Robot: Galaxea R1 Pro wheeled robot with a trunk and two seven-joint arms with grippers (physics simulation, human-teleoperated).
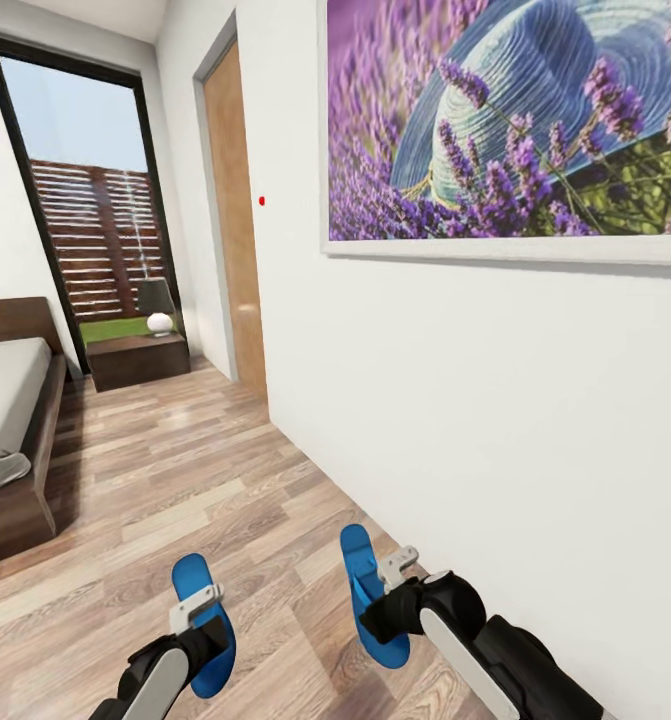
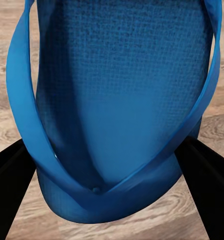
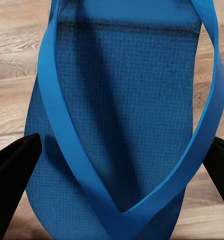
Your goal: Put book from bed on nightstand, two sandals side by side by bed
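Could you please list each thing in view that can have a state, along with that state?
Left sandal: held in the left pincer, above the floor.
Right sandal: held in the right pincer.
Door: closed.
Lamp: upright on the nightstand; lit or not, cannot tell.
Bed: no book on the visible part.

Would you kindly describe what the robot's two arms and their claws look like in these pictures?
In the head view both arms have glossy black rounded casings with a long white panel along the forearm. The left claw and the right claw sit on black wrists and carry light grey, blocky brackets. In the wrist views the fingers appear as plain matte black wedges. No cables or markings are visible.
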